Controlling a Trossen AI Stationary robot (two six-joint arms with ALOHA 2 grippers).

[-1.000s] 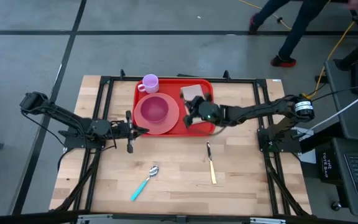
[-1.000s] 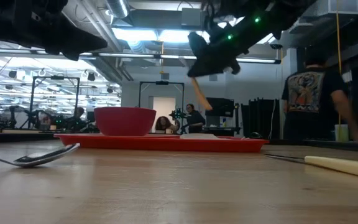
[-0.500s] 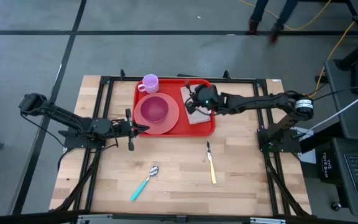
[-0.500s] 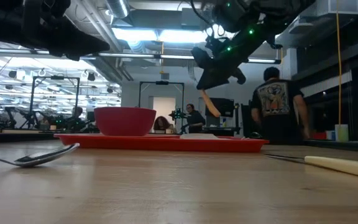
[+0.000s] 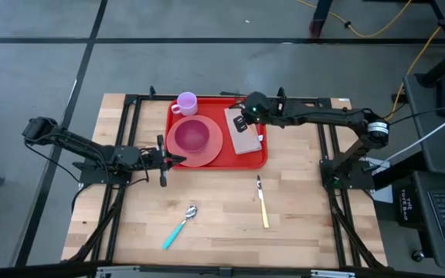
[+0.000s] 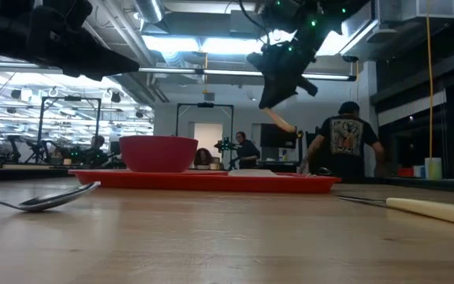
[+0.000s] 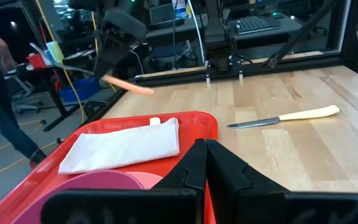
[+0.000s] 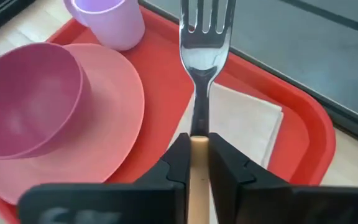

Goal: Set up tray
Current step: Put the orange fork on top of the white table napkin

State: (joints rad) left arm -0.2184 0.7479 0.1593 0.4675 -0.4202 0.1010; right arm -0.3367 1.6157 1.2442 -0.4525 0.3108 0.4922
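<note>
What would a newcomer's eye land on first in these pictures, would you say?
Probably the bright red tray at the table's far edge, carrying a pink plate with a bowl on it, a lilac cup and a folded napkin. Next, the right gripper above the napkin, shut on a fork. The left gripper waits shut beside the tray.

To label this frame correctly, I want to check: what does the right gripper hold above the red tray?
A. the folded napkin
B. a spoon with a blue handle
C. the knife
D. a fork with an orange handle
D: the right gripper is shut on a fork, held over the napkin on the tray; spoon and knife lie on the table.
</note>
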